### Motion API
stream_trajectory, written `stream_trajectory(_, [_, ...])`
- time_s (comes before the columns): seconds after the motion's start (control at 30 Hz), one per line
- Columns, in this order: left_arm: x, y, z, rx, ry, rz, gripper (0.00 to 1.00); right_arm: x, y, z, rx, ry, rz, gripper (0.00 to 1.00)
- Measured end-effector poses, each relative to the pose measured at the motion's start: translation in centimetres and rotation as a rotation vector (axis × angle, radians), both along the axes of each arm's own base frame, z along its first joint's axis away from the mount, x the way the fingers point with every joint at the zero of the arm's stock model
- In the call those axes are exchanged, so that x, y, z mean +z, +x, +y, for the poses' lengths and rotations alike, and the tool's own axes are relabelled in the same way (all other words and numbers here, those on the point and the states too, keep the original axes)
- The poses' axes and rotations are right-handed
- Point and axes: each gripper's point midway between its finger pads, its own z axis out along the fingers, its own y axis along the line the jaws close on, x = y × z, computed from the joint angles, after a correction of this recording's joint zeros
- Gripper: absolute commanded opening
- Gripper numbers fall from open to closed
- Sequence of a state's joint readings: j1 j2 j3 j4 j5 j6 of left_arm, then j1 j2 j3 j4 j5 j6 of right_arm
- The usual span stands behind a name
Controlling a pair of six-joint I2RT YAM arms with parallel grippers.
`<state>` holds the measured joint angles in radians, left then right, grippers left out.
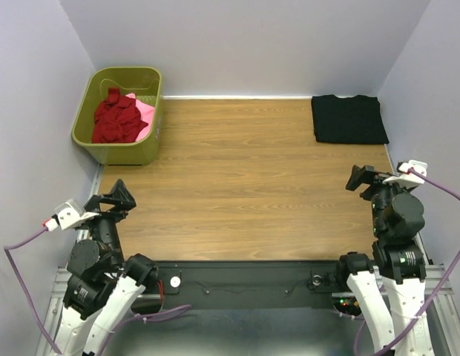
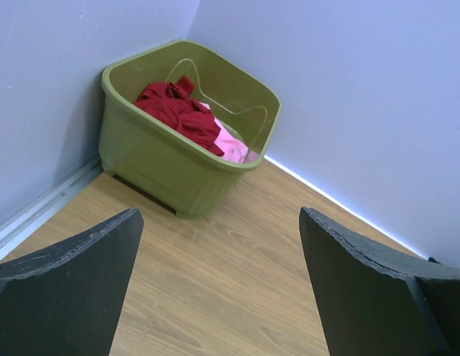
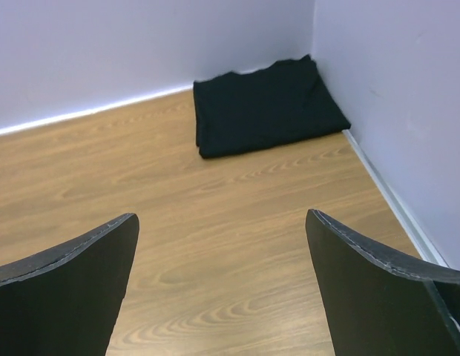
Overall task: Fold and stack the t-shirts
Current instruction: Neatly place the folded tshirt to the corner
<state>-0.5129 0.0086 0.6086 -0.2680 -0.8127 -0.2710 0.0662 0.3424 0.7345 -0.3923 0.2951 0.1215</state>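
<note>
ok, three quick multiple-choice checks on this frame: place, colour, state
1. Where is the black shirt? A) far left corner B) far right corner of the table C) near edge
2. What colours are the shirts in the basket? A) dark red and pink B) blue and white C) all black
3. The left gripper and right gripper are: A) both shut on cloth B) one open, one shut C) both open, empty
Answers: B, it lies folded by the right wall at the far edge; A, a red shirt and a pink shirt show inside; C, fingers apart, nothing between.
</note>
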Motion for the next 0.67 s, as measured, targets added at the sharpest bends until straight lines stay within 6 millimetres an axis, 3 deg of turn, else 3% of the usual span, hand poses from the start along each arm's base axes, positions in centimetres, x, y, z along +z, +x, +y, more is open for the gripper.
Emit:
stream_trajectory(0.13, [-0.4,0.2,-0.1,0.005,-0.007,0.003,0.99,-1.6,0.7,0.7,0.039,-0.016,0.043,1.00])
stream_trajectory(0.5, [-1.6,1.0,-0.5,0.004,-0.009,0.016,0.99,-0.8,1.3,1.2,0.074,-0.027,0.006,1.00])
stream_trajectory(0.67, [-1.4,1.0,-0.5,0.004,-0.013,0.007,0.99,-2.3,1.7,1.3,0.075,-0.028,0.041,1.00])
